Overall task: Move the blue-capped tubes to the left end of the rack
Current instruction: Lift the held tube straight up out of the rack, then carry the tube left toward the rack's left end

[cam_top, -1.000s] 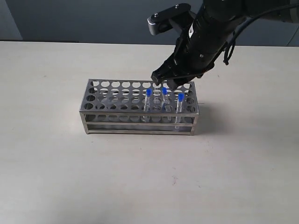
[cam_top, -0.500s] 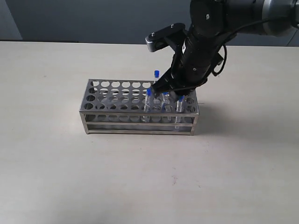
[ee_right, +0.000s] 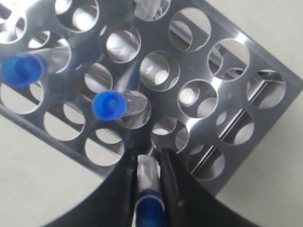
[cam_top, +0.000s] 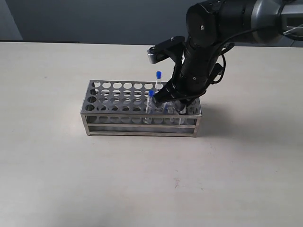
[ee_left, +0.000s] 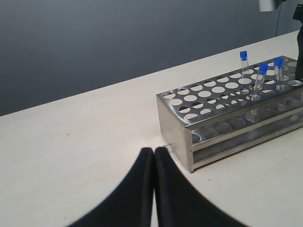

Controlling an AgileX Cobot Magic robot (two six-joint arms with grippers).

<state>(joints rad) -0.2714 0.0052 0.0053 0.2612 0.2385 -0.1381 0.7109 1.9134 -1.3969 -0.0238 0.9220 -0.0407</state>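
Four blue-capped tubes (ee_right: 108, 105) sit in holes near the rack's (cam_top: 132, 124) right end. The right wrist view shows one clear tube clamped between the right pincer's (ee_right: 147, 158) black fingers (ee_right: 124, 189) at the rack's edge row; the exterior view hides part of it. The rack is shiny perforated metal on a matte beige desk (cam_top: 71, 179). The left pincer (ee_left: 154, 150), clenched empty, faces the rack's left end.

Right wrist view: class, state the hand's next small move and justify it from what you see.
Probably a straight upward lift. The right hand looks closed on a blue-capped tube that sits in a hole at the right end of the rack, so the tube must come free of that hole before travelling left.
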